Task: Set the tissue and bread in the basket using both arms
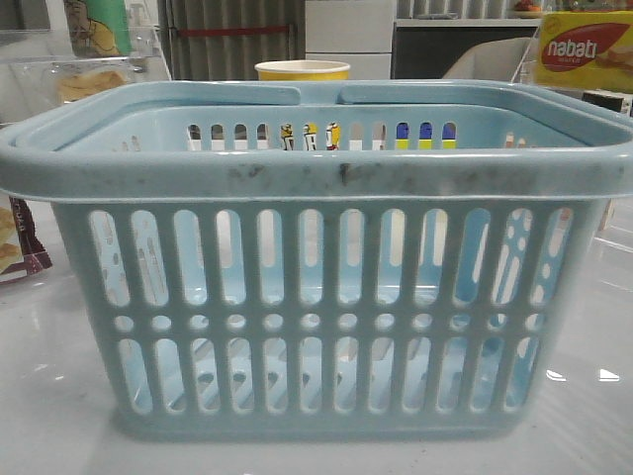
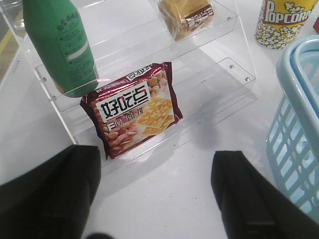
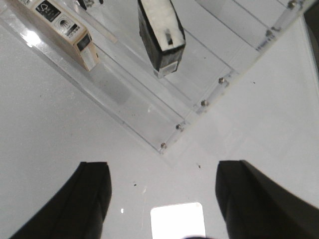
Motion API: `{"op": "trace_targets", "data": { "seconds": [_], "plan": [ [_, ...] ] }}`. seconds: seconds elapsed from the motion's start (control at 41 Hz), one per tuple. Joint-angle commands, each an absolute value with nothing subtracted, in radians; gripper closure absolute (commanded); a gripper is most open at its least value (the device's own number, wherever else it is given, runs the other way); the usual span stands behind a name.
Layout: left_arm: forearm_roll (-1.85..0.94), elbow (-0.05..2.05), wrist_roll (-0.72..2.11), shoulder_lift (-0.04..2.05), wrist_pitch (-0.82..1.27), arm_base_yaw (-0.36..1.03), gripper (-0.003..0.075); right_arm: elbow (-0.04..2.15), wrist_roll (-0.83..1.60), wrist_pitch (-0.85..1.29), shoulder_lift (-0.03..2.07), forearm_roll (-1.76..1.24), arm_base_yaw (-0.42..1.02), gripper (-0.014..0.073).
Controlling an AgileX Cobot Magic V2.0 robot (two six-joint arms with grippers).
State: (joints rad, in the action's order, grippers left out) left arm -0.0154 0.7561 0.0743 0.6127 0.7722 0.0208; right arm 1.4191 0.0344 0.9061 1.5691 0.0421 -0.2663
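The pale blue basket [image 1: 316,297] fills the front view and stands empty; its corner shows in the left wrist view [image 2: 299,114]. The bread [image 2: 187,17], a clear packet with a dark label, lies on the upper step of a clear shelf, far beyond my left gripper [image 2: 157,194]; it also shows in the front view [image 1: 89,84]. The left gripper is open and empty over bare table. The black tissue pack [image 3: 160,35] stands on another clear shelf, beyond my right gripper [image 3: 164,199], which is open and empty.
On the left shelf are a green bottle [image 2: 60,45] and a red cracker packet [image 2: 134,109]; a popcorn cup [image 2: 281,22] stands behind the basket. A tan box [image 3: 55,30] stands left of the tissue. A yellow "nabati" box [image 1: 584,49] is at the back right.
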Motion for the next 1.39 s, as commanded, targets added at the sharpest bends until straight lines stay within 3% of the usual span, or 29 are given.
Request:
{"op": "trace_targets", "data": {
  "seconds": [0.0,0.341,1.049,1.171,1.366],
  "plan": [
    [-0.025,0.782,0.072,0.621,0.693,0.021,0.0192,1.512,0.059,0.872,1.597,0.047,-0.271,0.0043],
    [-0.025,0.782,0.072,0.621,0.693,0.021,0.0192,1.643,0.063,0.809,1.772,0.047,-0.271,0.0043],
    [-0.025,0.782,0.072,0.621,0.693,0.021,0.0192,1.659,0.063,0.609,1.905,0.047,-0.271,0.0046],
    [-0.025,0.782,0.072,0.621,0.693,0.021,0.0192,1.659,0.063,0.609,1.911,0.047,-0.271,0.0125],
    [-0.025,0.782,0.072,0.621,0.693,0.021,0.0192,1.669,0.063,0.613,1.908,0.047,-0.271,0.0347]
  ]
}}
